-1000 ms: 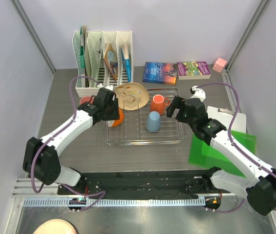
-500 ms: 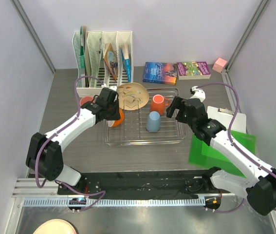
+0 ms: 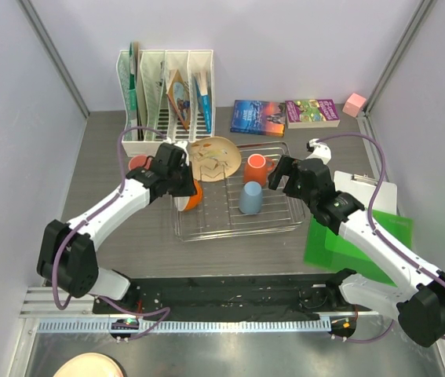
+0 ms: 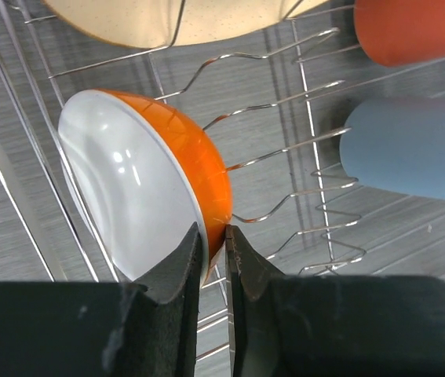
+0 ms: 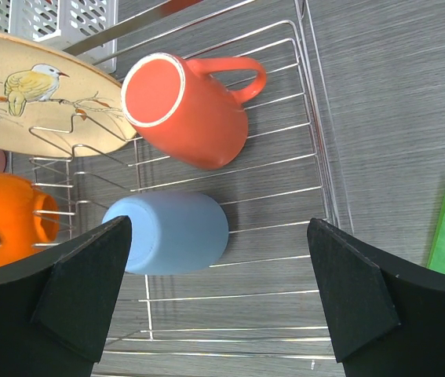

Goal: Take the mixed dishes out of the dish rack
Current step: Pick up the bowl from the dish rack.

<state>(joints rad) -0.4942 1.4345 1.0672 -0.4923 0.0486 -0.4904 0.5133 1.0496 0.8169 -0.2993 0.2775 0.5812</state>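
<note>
The wire rack (image 3: 230, 229) holds a bird-painted plate (image 3: 213, 155) propped at its far left. An orange mug (image 3: 255, 166) sits mid-rack with a blue cup (image 3: 249, 197) just nearer, and a small orange bowl (image 4: 136, 188) stands on edge at the left. The left gripper (image 4: 213, 236) has its jaws nearly together, pinching the bowl's rim. The right gripper (image 3: 282, 176) is spread wide with nothing in it, just right of the mug. Two books (image 3: 285, 115) lie at the far side, their titles too small to read.

The left gripper (image 3: 184, 188) grips the small orange bowl (image 3: 193, 197) at the dish rack's (image 3: 238, 225) left edge. In the rack, the patterned plate (image 3: 213, 155) leans beside the orange mug (image 3: 256, 166), and the grey-blue cup (image 3: 249, 197) stands mid-rack. The right gripper (image 3: 278, 177) hovers spread beside the mug.
</note>
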